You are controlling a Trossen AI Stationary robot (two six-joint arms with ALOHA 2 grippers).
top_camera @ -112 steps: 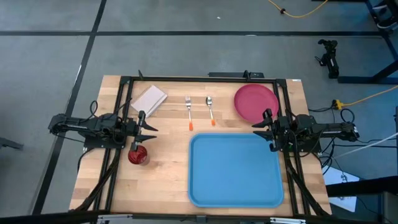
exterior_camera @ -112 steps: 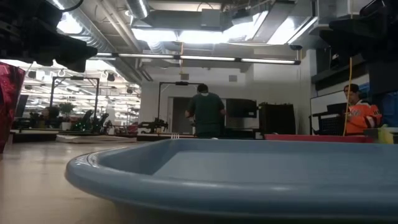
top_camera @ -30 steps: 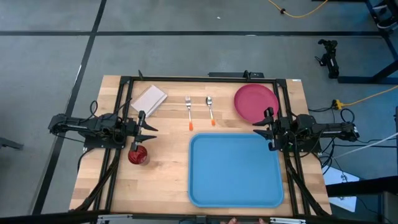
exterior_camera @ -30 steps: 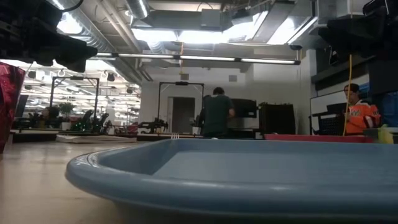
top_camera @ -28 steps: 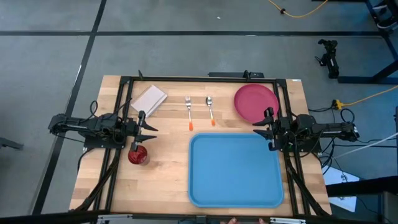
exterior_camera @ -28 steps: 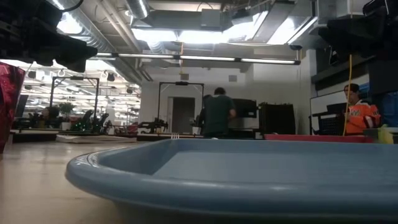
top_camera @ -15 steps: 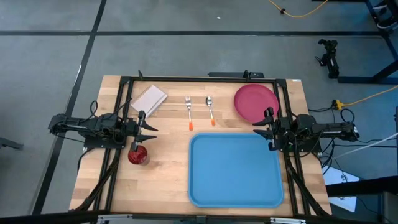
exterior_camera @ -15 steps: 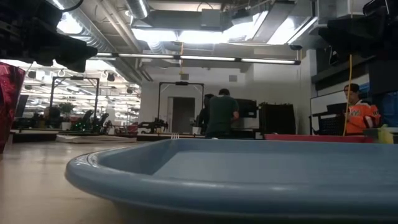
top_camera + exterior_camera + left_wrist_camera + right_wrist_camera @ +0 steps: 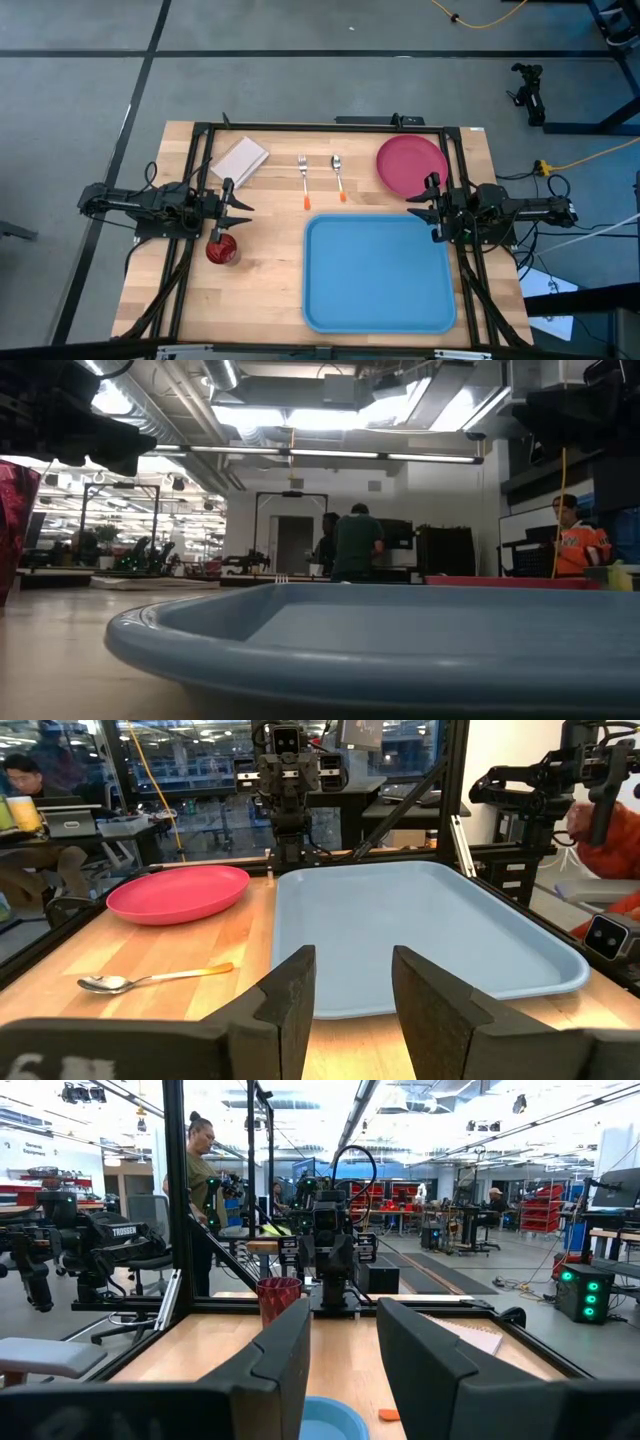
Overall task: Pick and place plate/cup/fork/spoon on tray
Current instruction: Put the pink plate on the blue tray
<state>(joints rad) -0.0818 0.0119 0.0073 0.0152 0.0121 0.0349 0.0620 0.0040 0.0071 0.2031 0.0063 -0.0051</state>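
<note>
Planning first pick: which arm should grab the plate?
Right, likely. The right pincer hovers open just beside the plate at the table's back right, next to the empty tray. The left pincer sits across the table, above the cup.

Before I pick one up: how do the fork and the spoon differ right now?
The fork has a tined head; the spoon has an oval bowl. The fork lies nearer the pale pad, the spoon nearer the plate. Both are metal with orange handle tips, lying side by side on the table, handles toward the tray, untouched.
</note>
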